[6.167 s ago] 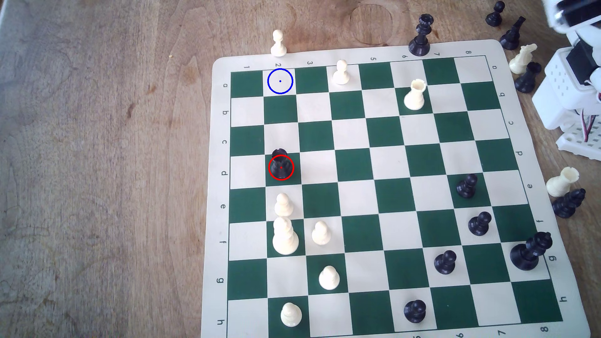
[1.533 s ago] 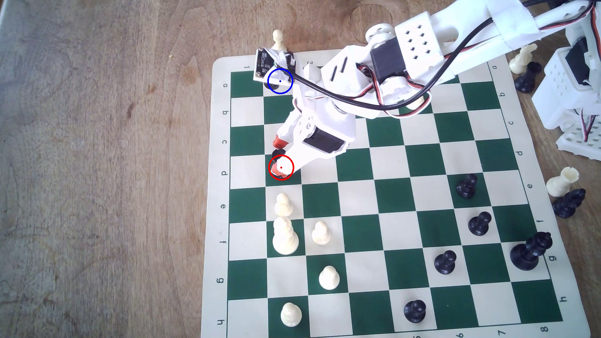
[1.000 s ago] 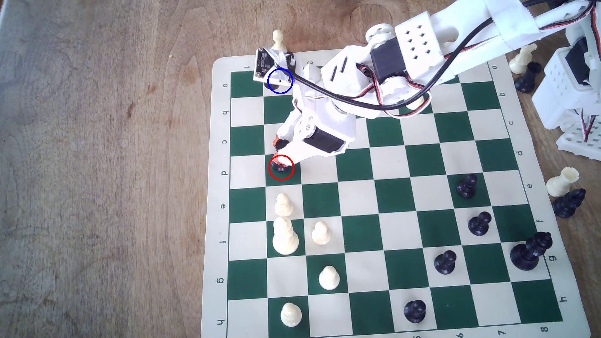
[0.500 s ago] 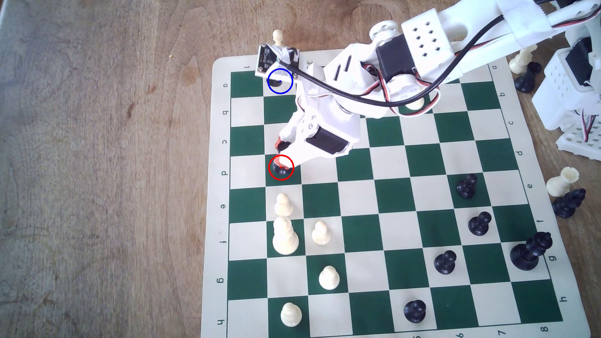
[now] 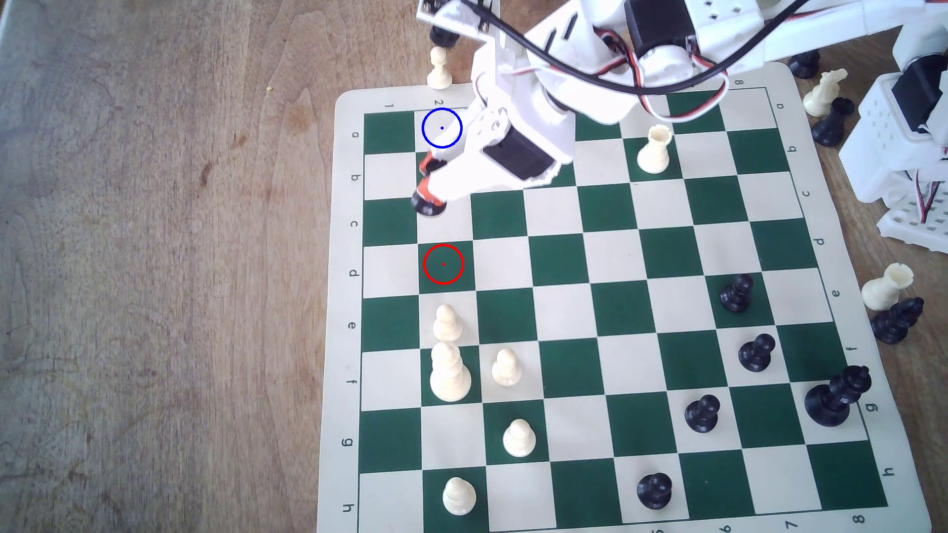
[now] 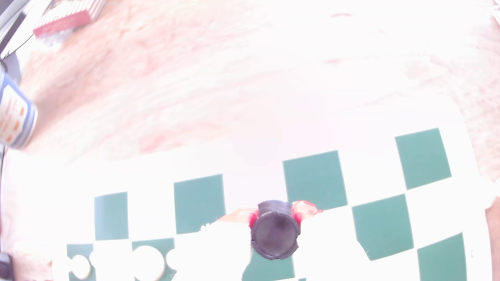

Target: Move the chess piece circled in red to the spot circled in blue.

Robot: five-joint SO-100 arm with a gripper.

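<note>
— Above the upper-left squares, where is the small black notched-top rook (image 5: 429, 205) hanging?
— Clamped between the white end effector's (image 5: 427, 179) orange tips, lifted.
— And the blue-circled cream square (image 5: 442, 128)?
— Lying just beyond, toward the frame's top.

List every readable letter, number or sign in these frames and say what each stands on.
"1", "2", "8": far border of the chess mat, exterior view; other numbers there are hidden by the arm.
"a" to "h": the mat's left border in the exterior view.
"a" to "h": its right border.
"6", "7", "8": near border; a cut-off figure before them is unreadable.
Orange marks on a can, wrist view: too blurred to read.
</note>
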